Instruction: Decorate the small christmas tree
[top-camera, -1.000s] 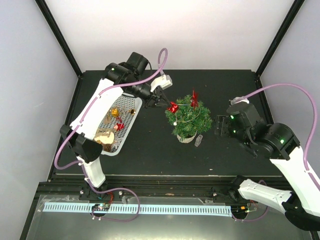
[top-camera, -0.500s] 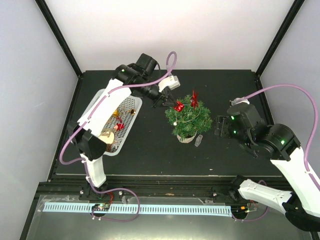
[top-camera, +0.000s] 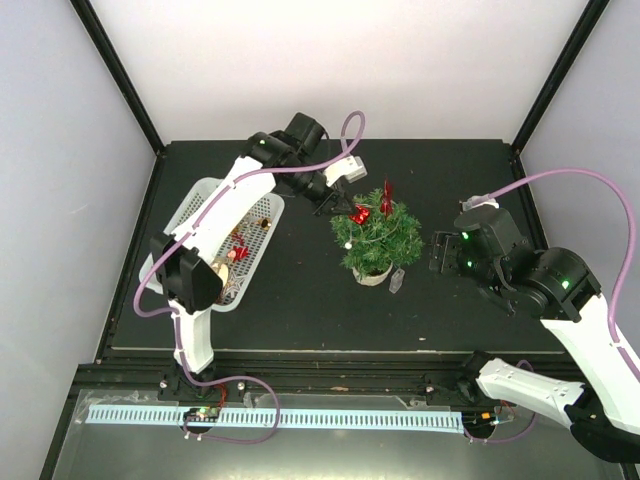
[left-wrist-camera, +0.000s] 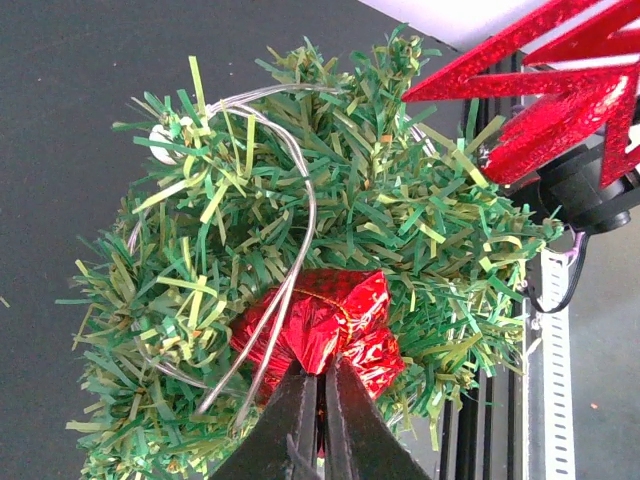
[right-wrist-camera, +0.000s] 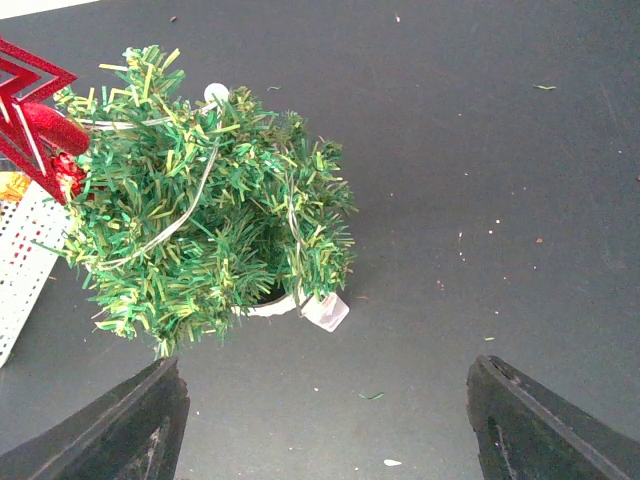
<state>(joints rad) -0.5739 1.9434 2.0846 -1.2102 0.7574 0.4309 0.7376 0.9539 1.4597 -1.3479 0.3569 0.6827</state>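
On table (top-camera: 300, 290), small christmas tree (top-camera: 378, 232) upright.

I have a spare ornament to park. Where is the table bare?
Bare: the strip between basket and tree, and the stretch in front of the tree. Crowded: the tree's far-left side, where the left tool grips a red ornament.

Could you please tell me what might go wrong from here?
The small bushy green christmas tree stands unheld; the open right gripper is clear of it, so a push from the left gripper could tip it. The thin silver wire runs across the shiny red foil ornament that gripper holds and might snag on withdrawal.
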